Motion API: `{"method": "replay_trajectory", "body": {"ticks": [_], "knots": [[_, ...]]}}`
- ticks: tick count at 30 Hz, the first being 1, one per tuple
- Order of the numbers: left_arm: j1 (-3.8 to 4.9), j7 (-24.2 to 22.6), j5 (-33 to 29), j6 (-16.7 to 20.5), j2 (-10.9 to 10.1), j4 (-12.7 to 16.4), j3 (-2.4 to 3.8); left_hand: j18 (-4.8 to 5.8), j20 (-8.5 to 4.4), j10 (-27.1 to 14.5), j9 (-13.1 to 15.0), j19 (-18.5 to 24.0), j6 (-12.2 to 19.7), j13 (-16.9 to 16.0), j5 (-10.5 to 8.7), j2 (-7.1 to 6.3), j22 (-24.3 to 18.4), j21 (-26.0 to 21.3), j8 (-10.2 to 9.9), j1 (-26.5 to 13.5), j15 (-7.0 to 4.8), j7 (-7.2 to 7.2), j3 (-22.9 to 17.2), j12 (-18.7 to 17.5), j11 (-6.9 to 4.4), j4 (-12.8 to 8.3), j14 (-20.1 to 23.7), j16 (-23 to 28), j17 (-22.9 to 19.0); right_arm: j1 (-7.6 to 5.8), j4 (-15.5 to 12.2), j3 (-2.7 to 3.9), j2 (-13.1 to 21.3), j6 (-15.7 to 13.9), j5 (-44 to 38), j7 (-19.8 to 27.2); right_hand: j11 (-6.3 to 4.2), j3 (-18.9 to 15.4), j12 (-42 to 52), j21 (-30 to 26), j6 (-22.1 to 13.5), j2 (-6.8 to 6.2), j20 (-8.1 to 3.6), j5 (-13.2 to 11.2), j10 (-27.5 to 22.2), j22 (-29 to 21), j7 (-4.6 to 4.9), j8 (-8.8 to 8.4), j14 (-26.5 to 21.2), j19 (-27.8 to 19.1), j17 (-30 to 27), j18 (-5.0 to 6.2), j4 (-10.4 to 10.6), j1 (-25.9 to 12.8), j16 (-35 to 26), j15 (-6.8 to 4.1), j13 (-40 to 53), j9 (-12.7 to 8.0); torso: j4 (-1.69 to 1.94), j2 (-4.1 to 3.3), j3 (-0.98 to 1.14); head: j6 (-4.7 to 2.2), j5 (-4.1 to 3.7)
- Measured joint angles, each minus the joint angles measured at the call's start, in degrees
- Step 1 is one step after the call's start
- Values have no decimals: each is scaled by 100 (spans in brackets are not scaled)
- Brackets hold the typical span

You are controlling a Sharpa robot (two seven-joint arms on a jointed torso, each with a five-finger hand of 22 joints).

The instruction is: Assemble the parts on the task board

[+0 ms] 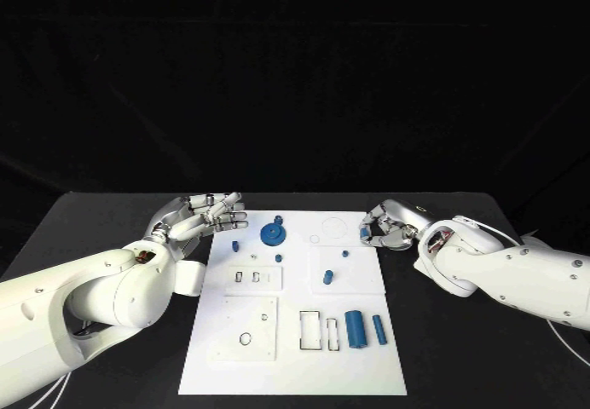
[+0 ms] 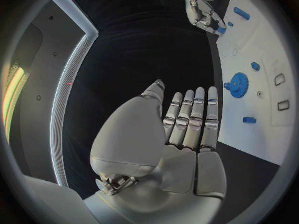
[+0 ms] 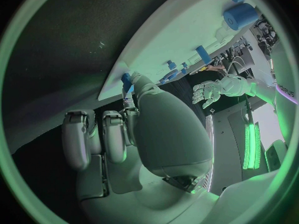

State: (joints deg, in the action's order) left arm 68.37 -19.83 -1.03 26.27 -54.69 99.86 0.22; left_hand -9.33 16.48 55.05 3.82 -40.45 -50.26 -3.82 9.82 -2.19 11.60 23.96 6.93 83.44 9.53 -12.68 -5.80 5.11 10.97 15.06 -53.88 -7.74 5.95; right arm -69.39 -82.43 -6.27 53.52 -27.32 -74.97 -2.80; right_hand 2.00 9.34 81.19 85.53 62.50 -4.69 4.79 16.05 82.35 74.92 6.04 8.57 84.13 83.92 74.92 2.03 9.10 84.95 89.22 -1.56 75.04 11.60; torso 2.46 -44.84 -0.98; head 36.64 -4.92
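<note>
Blue parts lie scattered over the white task board [image 1: 295, 358]: a gear [image 1: 273, 233] at the far left, two cylinders [image 1: 364, 328] near right, small pegs between. Most still look loose, so assembly seems barely begun. The left hand [image 1: 203, 217] hovers empty, fingers apart; the right hand [image 1: 384, 230] pinches a small blue peg [image 3: 126, 79] at the far right edge.

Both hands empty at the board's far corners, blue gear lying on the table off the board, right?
Not quite. The blue gear lies on the task board, not off it, as the head view shows. The left hand looks empty and the right hand pinches a small blue peg at the far corners.
</note>
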Motion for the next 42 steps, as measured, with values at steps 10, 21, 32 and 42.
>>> {"method": "replay_trajectory", "body": {"ticks": [10,21,32,42], "knots": [[0,14,0,-9,-9,-5,0,1,0,0,0,0,0,0,0,0,0,0,-33,0,0,0,0,-24,0,0,0,0,0,-12,-199,2,27,-87,-18,-17,0,89,0,34,17,33,0,-299,0,-1,6,14,0,0,-1,2,55,-19,0,0,0,0,-8,0,5,-4,28],[-1,30,0,-20,10,-39,-1,1,0,0,0,0,0,0,0,0,0,0,-33,0,0,0,0,-24,0,0,0,0,0,-318,-1006,25,-16,-132,-24,-203,-21,114,-30,66,6,137,1,-367,-21,-1,16,2,-20,0,-1,4,81,-126,0,-20,6,0,-8,26,-10,-4,126],[0,37,0,-21,88,-94,-1,1,0,0,0,0,0,0,0,0,0,0,-33,0,0,0,0,-24,0,0,0,0,0,-438,-1352,11,-790,-20,-225,-624,-20,143,-30,85,-2,178,-20,-389,-21,-2,6,14,-21,20,-2,6,102,-168,23,-20,1,0,13,75,-35,85,285],[0,40,0,-20,130,-143,-1,1,0,0,0,0,0,0,0,0,0,0,-33,0,0,0,0,-24,0,0,0,0,0,-298,-1090,-65,-1501,139,-583,-968,-20,166,-30,85,-3,179,-20,-406,-21,2,4,18,-21,21,-2,7,102,-171,23,-20,0,0,14,87,-44,151,461]]}}
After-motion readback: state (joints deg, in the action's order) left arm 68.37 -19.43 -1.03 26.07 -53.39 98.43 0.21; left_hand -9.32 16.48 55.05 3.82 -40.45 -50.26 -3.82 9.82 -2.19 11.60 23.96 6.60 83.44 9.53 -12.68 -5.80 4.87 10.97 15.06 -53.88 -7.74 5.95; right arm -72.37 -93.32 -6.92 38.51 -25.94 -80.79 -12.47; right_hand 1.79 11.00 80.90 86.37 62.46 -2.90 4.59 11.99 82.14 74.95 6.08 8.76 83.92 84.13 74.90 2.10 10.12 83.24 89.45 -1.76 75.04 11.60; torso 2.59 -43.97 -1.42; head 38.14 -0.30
